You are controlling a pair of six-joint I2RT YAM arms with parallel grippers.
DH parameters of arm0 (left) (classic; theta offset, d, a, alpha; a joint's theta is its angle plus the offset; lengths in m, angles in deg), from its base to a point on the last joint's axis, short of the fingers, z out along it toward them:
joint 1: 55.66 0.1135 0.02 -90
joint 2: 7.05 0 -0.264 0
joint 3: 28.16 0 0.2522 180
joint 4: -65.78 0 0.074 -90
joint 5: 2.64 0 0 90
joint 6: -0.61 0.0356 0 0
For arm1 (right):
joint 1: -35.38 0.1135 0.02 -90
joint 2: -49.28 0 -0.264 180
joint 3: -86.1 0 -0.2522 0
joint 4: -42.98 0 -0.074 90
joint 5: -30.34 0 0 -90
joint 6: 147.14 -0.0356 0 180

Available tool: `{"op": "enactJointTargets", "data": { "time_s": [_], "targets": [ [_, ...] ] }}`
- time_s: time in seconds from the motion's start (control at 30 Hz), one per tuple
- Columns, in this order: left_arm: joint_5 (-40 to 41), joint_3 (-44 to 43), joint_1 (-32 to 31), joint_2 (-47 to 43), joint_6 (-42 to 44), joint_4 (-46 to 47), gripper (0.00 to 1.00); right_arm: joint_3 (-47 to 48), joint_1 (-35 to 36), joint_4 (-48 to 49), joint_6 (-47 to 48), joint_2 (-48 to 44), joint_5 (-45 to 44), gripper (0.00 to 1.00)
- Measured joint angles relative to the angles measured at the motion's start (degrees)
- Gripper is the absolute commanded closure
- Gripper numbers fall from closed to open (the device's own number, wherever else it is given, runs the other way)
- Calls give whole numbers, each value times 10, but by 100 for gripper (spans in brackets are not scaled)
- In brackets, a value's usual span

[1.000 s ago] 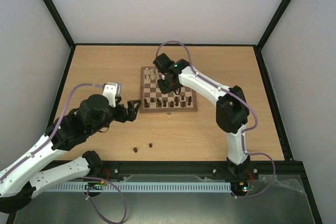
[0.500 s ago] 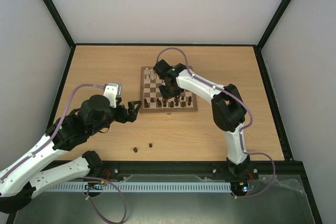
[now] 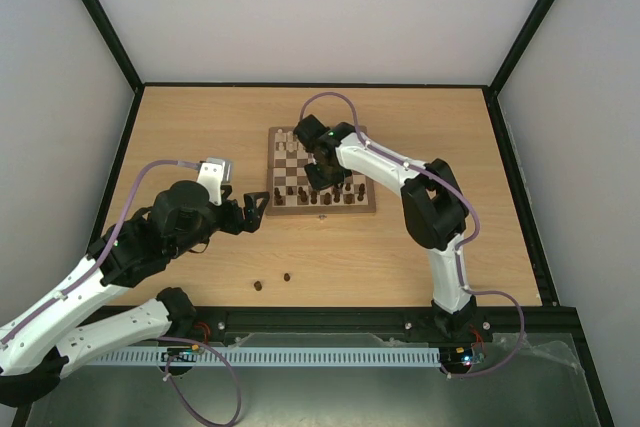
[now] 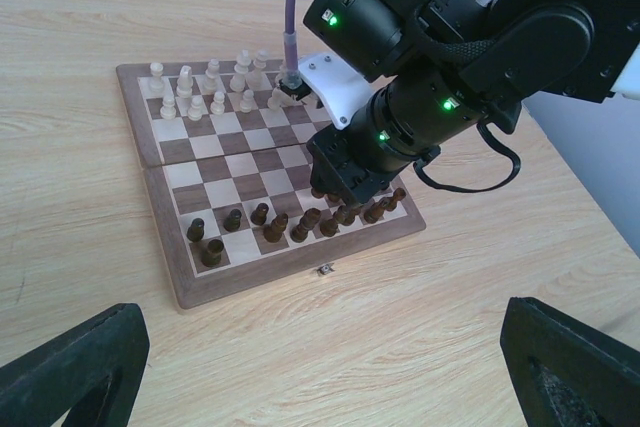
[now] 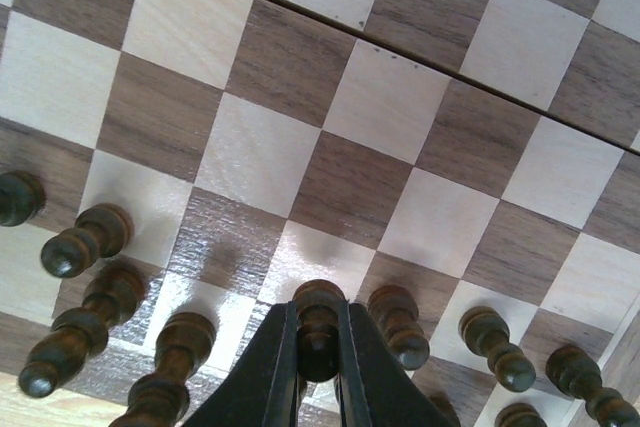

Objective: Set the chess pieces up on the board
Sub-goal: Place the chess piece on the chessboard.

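Right wrist view: clamps one dark piece [image 5: 318, 299] in right gripper [image 5: 317, 332] over the board [image 5: 385, 97]; may topple crowded neighbours [image 5: 396, 309] on release. Holds left gripper [image 3: 252, 209] splayed, empty.

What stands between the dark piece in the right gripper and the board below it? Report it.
Nothing visible does. The right gripper is shut on the dark piece over the board, with bare squares ahead. The neighbouring dark pieces stand close on both sides, apart from it.
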Motion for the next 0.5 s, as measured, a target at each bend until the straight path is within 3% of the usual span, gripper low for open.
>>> {"op": "enactJointTargets", "data": {
  "time_s": [0.27,0.5],
  "targets": [
    [0,0,0,1,0,0,1,0,-5,9,3,16,0,91],
    [0,0,0,1,0,0,1,0,-5,11,7,26,2,83]
  ]
}}
